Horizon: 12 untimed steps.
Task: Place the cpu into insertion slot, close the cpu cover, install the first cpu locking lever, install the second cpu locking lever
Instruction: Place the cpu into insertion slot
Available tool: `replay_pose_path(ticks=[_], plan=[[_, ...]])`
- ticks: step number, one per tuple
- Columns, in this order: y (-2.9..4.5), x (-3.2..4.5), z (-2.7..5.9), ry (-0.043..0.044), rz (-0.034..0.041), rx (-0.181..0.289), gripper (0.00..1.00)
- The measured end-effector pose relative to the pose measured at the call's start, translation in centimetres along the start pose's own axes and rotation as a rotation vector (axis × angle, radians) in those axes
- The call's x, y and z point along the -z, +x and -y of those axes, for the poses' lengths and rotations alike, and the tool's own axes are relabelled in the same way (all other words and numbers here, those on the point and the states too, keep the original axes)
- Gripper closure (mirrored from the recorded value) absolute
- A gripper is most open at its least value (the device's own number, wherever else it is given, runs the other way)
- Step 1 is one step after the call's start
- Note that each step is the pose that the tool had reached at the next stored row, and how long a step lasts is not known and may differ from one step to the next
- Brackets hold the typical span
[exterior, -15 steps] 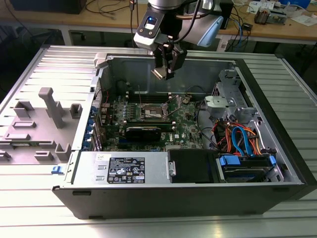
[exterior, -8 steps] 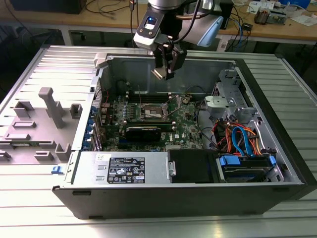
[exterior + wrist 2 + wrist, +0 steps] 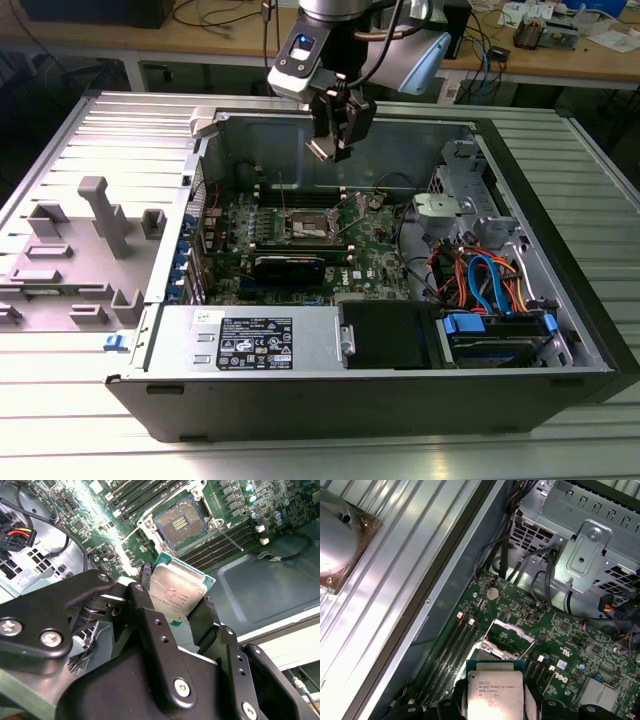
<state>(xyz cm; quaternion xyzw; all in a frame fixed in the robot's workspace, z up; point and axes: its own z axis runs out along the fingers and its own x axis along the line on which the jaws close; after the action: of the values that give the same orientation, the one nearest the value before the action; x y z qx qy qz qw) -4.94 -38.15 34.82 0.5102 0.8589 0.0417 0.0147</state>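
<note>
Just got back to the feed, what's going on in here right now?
The hand holds the cpu by its edges, above the open computer case. Below it, the insertion slot on the green motherboard is empty and the cpu cover stands open. The chip is not seated yet.
</note>
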Motion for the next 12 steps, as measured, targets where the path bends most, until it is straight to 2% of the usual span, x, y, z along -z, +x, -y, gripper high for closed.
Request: replay_pose_path(ticks=[12], plan=[[-0.03, -0.19, 0.08, -0.0003, 0.0013, -0.015, 0.45]])
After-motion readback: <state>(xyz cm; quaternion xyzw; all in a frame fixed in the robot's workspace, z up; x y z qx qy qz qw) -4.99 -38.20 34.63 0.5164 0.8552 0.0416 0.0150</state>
